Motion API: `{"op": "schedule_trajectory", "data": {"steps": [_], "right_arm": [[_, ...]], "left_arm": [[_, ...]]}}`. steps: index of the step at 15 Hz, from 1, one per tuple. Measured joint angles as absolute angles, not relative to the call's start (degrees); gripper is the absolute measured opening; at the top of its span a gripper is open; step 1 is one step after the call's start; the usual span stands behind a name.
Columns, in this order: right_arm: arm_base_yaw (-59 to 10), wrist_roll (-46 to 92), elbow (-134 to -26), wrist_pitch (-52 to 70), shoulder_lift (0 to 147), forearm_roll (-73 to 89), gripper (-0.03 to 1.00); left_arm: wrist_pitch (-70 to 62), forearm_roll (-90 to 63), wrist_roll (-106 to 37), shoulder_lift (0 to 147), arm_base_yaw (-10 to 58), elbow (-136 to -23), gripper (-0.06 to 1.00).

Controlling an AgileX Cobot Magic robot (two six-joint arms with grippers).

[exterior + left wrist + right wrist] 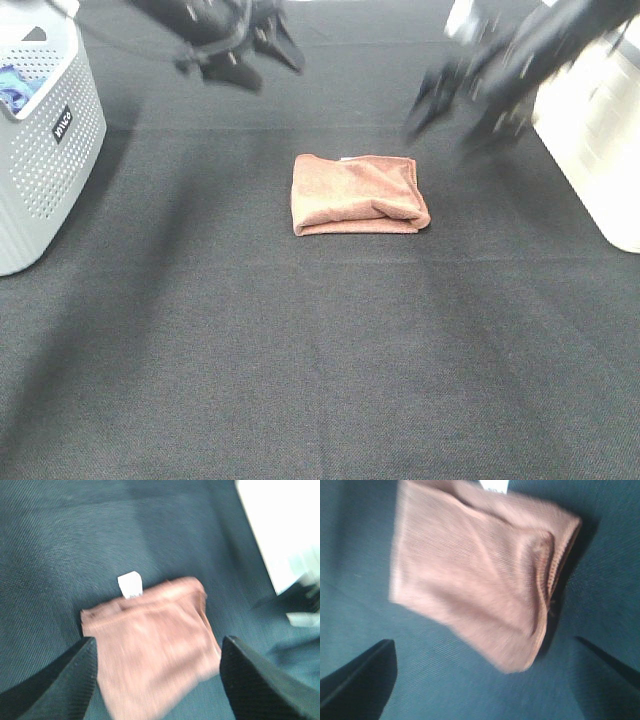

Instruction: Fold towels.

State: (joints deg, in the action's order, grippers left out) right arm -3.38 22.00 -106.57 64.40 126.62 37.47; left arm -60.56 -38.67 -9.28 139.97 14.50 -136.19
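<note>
- Exterior high view shows the reddish-brown towel (pixel 358 194) lying folded into a compact rectangle near the middle of the black desk (pixel 300 380), with both arms raised beyond it and clear of the cloth
- Left gripper (pixel 157 680) hangs above the towel with its jaws spread wide and nothing between them; the white tag (pixel 130 586) pokes out at the far edge
- Right gripper (pixel 485 680) is likewise parted and empty, with the towel's rolled, stitched edge below it
- Judging by its lie, the fold looks done, though one side bulges; a good finish would press that thick edge flat
- Grey perforated basket (pixel 45 140) stands at the left and a white bin (pixel 600 130) at the right, both well apart from the towel
</note>
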Motion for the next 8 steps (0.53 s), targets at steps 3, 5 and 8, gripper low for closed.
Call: {"op": "schedule_trajectory", "data": {"steps": [3, 5, 8], "right_arm": [[-3.4, 14.9, -106.6, 68.8, 119.8, 32.7, 0.86], [-3.4, 10.7, -106.6, 69.2, 114.8, 28.9, 0.86], [-3.4, 7.6, -101.2, 69.4, 103.8, 23.1, 0.86]], "left_arm": [[-68.7, -29.6, -8.9, 134.9, 14.6, -136.2, 0.66], [-69.4, -21.0, -5.4, 130.4, 14.7, -135.8, 0.66], [-69.4, -10.2, -2.8, 119.0, 15.9, -135.4, 0.66]]}}
